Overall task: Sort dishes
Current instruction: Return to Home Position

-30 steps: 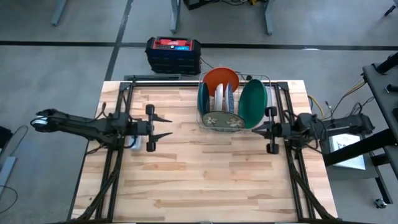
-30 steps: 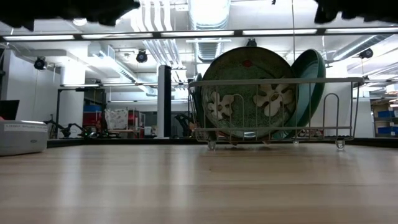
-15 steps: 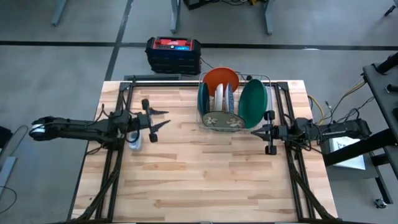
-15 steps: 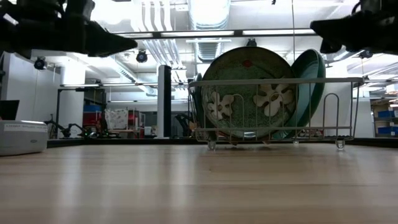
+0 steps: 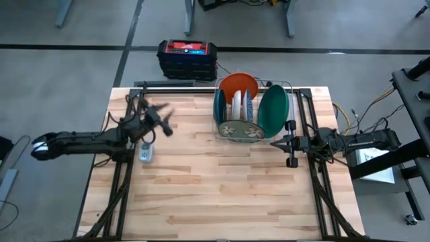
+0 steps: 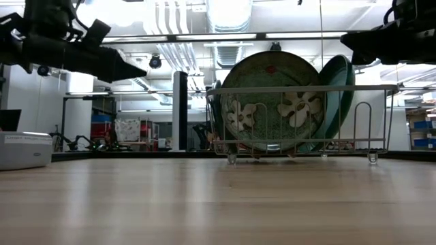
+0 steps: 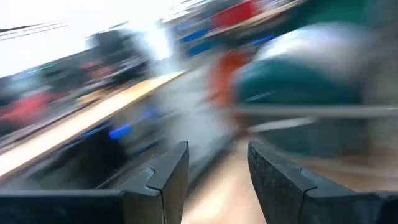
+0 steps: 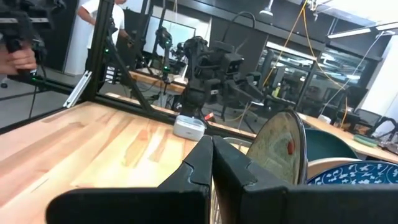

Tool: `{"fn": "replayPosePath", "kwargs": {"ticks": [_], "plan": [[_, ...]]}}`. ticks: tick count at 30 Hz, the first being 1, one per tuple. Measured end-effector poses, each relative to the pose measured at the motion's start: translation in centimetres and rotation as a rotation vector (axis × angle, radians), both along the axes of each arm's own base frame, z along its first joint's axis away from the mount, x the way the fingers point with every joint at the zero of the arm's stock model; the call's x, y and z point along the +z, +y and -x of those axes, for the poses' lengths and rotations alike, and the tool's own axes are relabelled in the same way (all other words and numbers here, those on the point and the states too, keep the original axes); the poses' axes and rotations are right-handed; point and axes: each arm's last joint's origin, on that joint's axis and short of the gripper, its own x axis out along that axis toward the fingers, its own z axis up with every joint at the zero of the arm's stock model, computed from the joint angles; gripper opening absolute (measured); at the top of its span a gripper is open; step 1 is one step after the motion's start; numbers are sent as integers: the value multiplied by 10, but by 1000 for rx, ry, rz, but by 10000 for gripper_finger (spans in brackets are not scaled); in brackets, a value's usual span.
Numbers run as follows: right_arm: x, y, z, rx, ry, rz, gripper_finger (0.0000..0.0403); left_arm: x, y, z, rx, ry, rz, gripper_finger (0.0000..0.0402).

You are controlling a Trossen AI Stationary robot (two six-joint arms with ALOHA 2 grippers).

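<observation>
The dishes stand on edge in a silver wire rack (image 5: 293, 101) at the table's far middle: an orange bowl (image 5: 239, 83), white plates (image 5: 237, 104), a dark green plate (image 5: 273, 111) and an olive floral dish (image 5: 240, 130), (image 6: 272, 102). My left gripper (image 5: 164, 119), (image 7: 217, 158) hovers left of the rack, level, open, with nothing between its fingers. My right gripper (image 5: 273, 142), (image 8: 211, 144) hangs shut just right of the rack's near corner, pointing toward the table's left edge, touching nothing.
A small white box (image 5: 146, 154), (image 8: 188, 127) lies on the table under the left arm. A red and black box (image 5: 188, 57) sits on the floor beyond the far edge. Bare wood spreads across the table's near half. A person's hand (image 8: 18, 56) shows in the room behind.
My left gripper has swung toward the table's far edge, sinking into the low view, and the gap between its fingers has narrowed. My right gripper has sunk lower beside the rack, staying shut.
</observation>
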Motion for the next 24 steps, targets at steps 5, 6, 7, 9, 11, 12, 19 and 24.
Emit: {"fn": "replayPosePath", "kwargs": {"ticks": [5, 6, 7, 9, 11, 12, 19, 24], "plan": [[0, 0, 0, -11, 0, 3, 0, -2, 14, 13, 523, 78, -50, 155], [0, -1, 0, -19, 1, 2, 0, -1, 15, 15, 592, 95, -61, 155], [0, -1, 0, -21, 3, 1, 0, -1, 17, 17, 639, 102, -66, 155], [-1, -1, 0, -25, 9, 4, 0, 1, 22, 20, 689, 98, -74, 155], [-2, -1, 0, -43, 17, 6, 0, 1, 29, 25, 751, 126, -90, 155], [-2, -2, 0, -54, 23, 12, 0, 1, 34, 28, 791, 142, -94, 155], [-3, -2, 0, -75, 30, 37, 0, 3, 71, 61, 915, 107, -86, 155], [-4, -2, -1, -76, 40, 57, 0, 7, 75, 74, 1040, 25, -81, 155]]}}
